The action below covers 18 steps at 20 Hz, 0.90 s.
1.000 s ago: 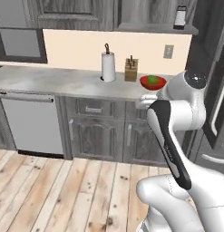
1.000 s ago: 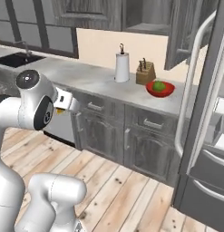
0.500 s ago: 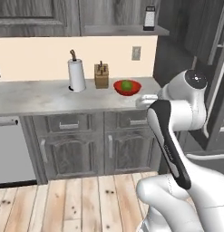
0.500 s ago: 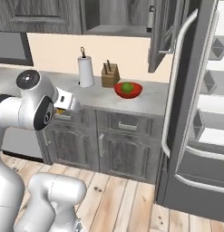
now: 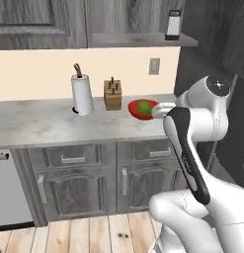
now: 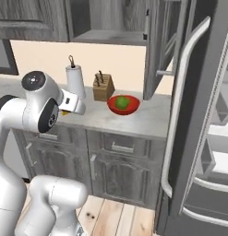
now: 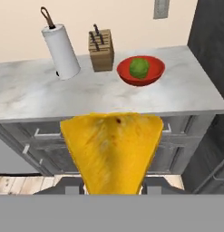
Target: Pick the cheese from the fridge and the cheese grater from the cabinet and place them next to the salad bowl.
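In the hand view we see our gripper (image 7: 112, 188) closed on the cheese (image 7: 111, 149), a yellow-orange wedge with a mottled, faintly streaked face that tapers down toward the fingers; the finger tips themselves are hidden behind it. In the right base view only a sliver of yellow shows under the white hand, so the grip there is hard to make out.

Beyond the cheese lies the worktop (image 7: 36, 102), a pale grey slab with a marbled, stone-like surface. On it sits the salad bowl (image 7: 140, 70), shallow, round and glossy red, with a green ball of lettuce (image 7: 139, 67) in it. Just beside the bowl stands a knife block (image 7: 101, 50) of light wood, boxy, with dark handles poking from its top. Near that is a paper towel roll (image 7: 61, 50), a smooth white cylinder on a holder with a curved brown top.

In the left base view the cheese grater (image 5: 173, 25) stands upright on the flat grey shelf of the cabinet (image 5: 138, 38): silver, tapered, black at top and base; its perforations are too small to tell. The cabinet is dark grey wood grain, and its upper part is cut off by the picture edge.

In the right base view the fridge (image 6: 205, 138) rises at the right, grey, with a long curved pale handle (image 6: 177, 110) and white inner shelves, partly cut off.
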Available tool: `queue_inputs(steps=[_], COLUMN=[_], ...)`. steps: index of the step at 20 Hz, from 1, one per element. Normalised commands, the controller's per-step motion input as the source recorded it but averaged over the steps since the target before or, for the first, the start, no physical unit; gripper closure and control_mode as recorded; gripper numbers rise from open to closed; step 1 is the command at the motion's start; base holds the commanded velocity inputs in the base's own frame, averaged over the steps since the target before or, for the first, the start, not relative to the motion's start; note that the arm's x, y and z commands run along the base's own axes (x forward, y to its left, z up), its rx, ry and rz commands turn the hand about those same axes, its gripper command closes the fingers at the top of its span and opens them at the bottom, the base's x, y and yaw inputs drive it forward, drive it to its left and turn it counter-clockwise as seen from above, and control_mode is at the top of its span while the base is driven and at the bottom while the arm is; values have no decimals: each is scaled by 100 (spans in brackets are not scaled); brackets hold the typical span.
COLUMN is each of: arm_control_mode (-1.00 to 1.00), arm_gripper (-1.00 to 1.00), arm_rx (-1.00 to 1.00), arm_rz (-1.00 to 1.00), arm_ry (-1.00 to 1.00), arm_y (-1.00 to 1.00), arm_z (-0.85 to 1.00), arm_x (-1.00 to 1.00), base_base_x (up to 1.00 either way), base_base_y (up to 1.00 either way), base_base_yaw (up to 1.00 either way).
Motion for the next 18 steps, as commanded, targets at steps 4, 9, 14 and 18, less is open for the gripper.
queue_inputs(steps=[4,9,14,18], arm_control_mode=[100,100,100,100], arm_gripper=[100,100,100,100], arm_rx=[0,0,0,0], arm_rz=[0,0,0,0], arm_ry=[0,0,0,0], arm_y=[0,0,0,0], arm_z=[0,0,0,0], arm_x=[0,0,0,0], base_base_x=[71,62,65,64], base_base_y=[20,50,42,7], base_base_yaw=[-7,-22,-2,6])
